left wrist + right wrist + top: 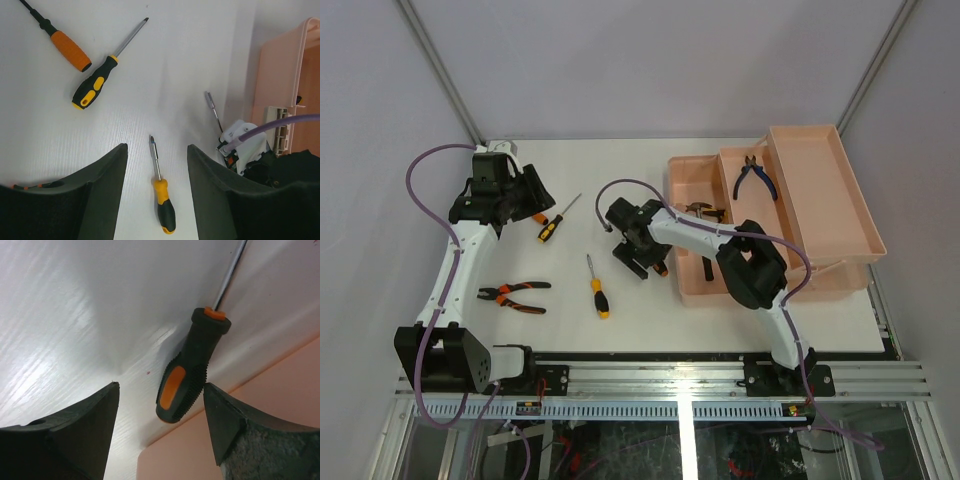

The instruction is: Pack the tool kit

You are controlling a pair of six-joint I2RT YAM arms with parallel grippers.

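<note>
The salmon-pink toolbox stands open at the right, and blue-handled pliers lie in its tray. My right gripper is low at the box's left wall and open. A black-and-orange screwdriver lies on the table between its fingers, close to the right finger. My left gripper hovers open at the far left. A yellow-black screwdriver lies far below its gap. Another yellow-black screwdriver and an orange-handled one lie beyond. Orange-black pliers rest near the left arm.
The toolbox lid lies open to the right, near the table's right edge. Small tools sit inside the box. The right arm's purple cable passes close to the box corner. The box edge lies just under my right finger.
</note>
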